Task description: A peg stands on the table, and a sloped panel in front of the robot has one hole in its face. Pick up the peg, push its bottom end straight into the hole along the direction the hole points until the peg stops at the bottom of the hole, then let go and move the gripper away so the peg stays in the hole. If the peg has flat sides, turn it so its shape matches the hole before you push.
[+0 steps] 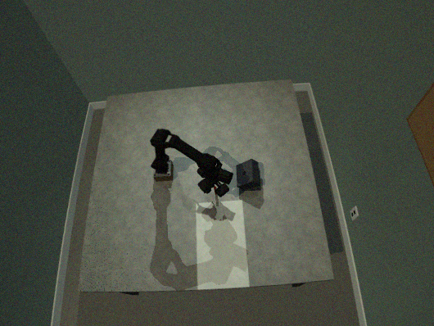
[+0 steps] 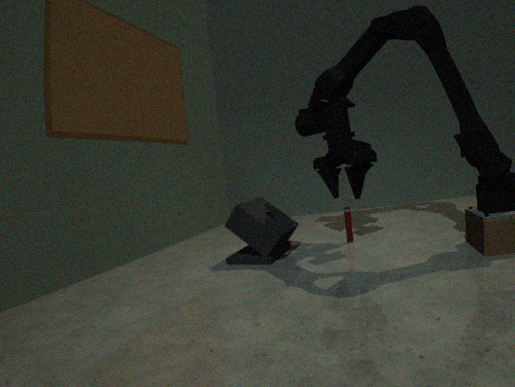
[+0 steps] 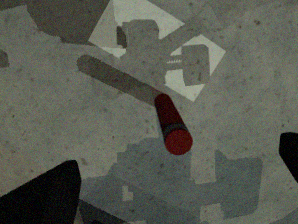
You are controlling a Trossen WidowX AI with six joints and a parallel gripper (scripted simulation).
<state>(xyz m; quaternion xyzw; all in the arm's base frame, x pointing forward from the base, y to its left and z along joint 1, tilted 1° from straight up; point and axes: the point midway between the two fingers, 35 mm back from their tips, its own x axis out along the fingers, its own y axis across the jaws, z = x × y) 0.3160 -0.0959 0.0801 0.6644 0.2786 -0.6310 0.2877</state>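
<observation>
Hovering just above the upright red peg (image 2: pixel 348 225), gripper (image 2: pixel 345 193) spread wide and empty, sloped panel (image 2: pixel 260 226) near the peg.

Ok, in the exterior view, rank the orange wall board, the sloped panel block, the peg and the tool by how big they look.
1. Orange wall board
2. Sloped panel block and tool, the open one: look alike, not ranked
3. Red peg

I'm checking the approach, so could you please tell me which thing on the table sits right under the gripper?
The red peg, upright below the open gripper; the dark panel sits off to one side.
</observation>
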